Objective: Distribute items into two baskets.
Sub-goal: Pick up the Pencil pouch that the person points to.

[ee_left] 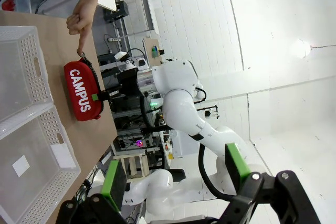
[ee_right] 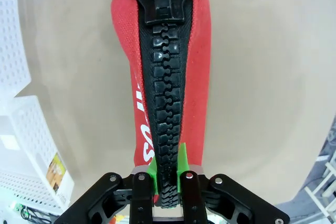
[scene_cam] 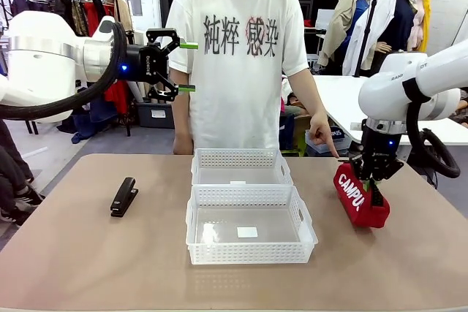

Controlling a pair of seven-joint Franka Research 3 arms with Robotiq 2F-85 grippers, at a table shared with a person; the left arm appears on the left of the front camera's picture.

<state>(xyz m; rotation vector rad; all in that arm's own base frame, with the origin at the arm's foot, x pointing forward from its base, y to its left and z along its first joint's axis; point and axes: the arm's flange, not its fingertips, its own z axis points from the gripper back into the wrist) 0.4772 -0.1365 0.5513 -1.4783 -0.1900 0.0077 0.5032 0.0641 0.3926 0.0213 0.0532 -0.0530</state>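
A red pouch (scene_cam: 360, 195) lies on the table (scene_cam: 73, 253) at the robot's right, well to the right of two white baskets set one behind the other in the middle. The right gripper (scene_cam: 375, 180) comes down on the pouch's nearer end, its jaws pinched together on the black zipper (ee_right: 165, 87) ridge along the top. In the right wrist view the green pads (ee_right: 182, 161) squeeze that ridge from both sides. The pouch's long axis runs straight away from the gripper towards the person, slanting a little towards the baskets. From the grip, the near basket (scene_cam: 248, 231) is to the robot's left and closest, and the far basket (scene_cam: 241, 168) is left and farther back. Any carry would probably go leftwards, with most of the pouch hanging beyond the fingers. The right arm is plainly the nearer one. The left gripper (scene_cam: 183, 67) hangs high on the left with jaws apart and holding nothing, above and behind a black stapler (scene_cam: 124, 196) lying left of the baskets. The person's hand (scene_cam: 319, 133) points a finger down at the pouch's far end. Whether it touches is unclear. Whether the pouch rests fully on the table is hard to judge, and the basket labels are too small to read.
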